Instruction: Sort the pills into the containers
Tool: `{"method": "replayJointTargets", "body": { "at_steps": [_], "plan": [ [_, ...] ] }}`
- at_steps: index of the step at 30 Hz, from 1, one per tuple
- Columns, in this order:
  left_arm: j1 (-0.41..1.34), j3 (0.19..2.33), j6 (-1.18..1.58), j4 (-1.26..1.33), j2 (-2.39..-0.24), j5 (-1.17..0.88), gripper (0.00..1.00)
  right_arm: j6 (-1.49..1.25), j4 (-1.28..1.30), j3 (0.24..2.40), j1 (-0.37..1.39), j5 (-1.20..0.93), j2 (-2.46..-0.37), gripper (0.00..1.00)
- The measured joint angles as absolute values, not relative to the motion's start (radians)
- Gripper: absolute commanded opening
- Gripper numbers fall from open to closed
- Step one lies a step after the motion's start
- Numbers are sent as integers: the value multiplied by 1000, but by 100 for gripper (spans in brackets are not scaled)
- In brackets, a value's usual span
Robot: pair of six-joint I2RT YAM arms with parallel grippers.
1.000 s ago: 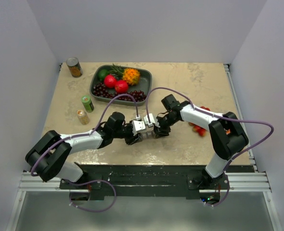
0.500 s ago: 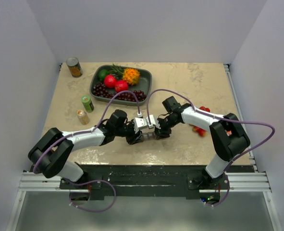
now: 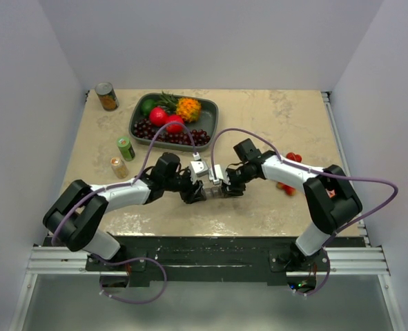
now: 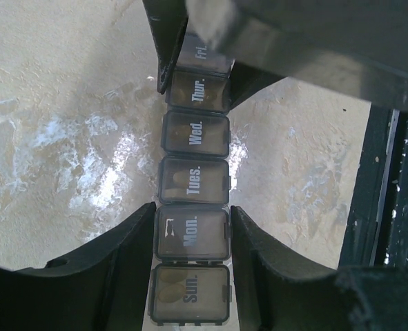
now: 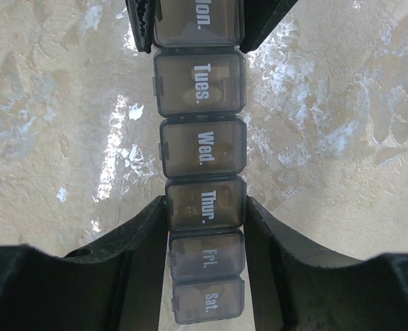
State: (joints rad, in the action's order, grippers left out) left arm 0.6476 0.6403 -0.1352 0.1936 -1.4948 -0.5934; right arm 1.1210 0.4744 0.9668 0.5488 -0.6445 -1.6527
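The containers (image 4: 193,181), at the near middle of the worktop (image 4: 52,103), are gripped twice: the left claw (image 4: 192,217) is closed across Mon., the right claw (image 5: 205,210) across Thur. All lids are shut and pill shapes are dimly seen inside several, so sorting is judged nearly complete.

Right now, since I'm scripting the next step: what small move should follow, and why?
Probably open the left gripper and back it off, with the right gripper holding at Thur. Both clamp the pill organizer, every visible lid is shut, and flipping one open needs a free finger.
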Motion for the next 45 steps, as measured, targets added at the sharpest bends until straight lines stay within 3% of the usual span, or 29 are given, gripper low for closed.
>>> {"method": "replayJointTargets", "body": {
  "at_steps": [10, 16, 34, 45],
  "plan": [
    [616, 649, -50, 197, -1505, -612, 30, 1121, 448, 960, 549, -641, -1653, 0],
    [577, 649, 24, 218, -1505, -636, 37, 1122, 419, 960, 550, -642, -1653, 0],
    [548, 648, 121, 256, -1472, -614, 49, 1125, 382, 961, 550, -645, -1653, 0],
    [512, 641, 149, 301, -1456, -542, 51, 1126, 425, 961, 550, -644, -1653, 0]
  ]
}}
